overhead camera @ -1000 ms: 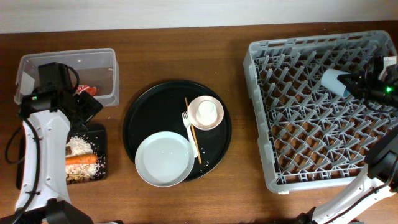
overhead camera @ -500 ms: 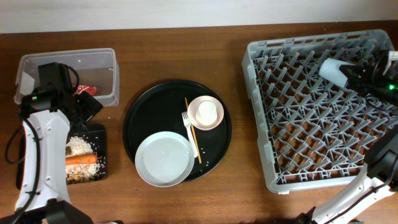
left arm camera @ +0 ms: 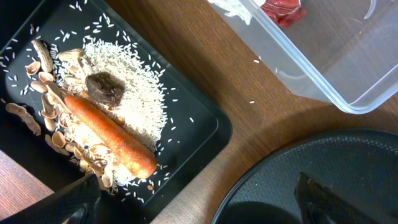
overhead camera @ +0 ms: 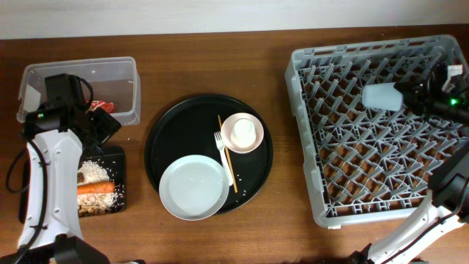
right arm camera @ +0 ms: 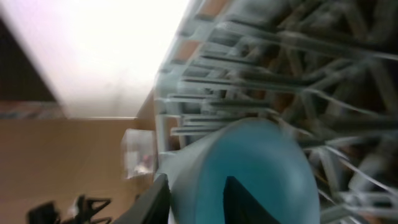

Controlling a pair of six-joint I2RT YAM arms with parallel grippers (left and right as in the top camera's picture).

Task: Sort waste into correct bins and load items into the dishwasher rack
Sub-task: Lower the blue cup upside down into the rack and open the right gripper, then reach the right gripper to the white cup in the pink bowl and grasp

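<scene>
Blue cup shifted left, now sideways on rack pegs. Right gripper hold unclear; left gripper spread, empty. Released sideways, cup may roll.

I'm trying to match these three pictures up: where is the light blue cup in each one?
Overhead: light blue cup on its side in the grey rack, upper right.
Left wrist: not in it.
Right wrist: fills the lower middle, blurred.
Shared landmark: the rack's pegs beside the cup, in overhead and right wrist.
</scene>
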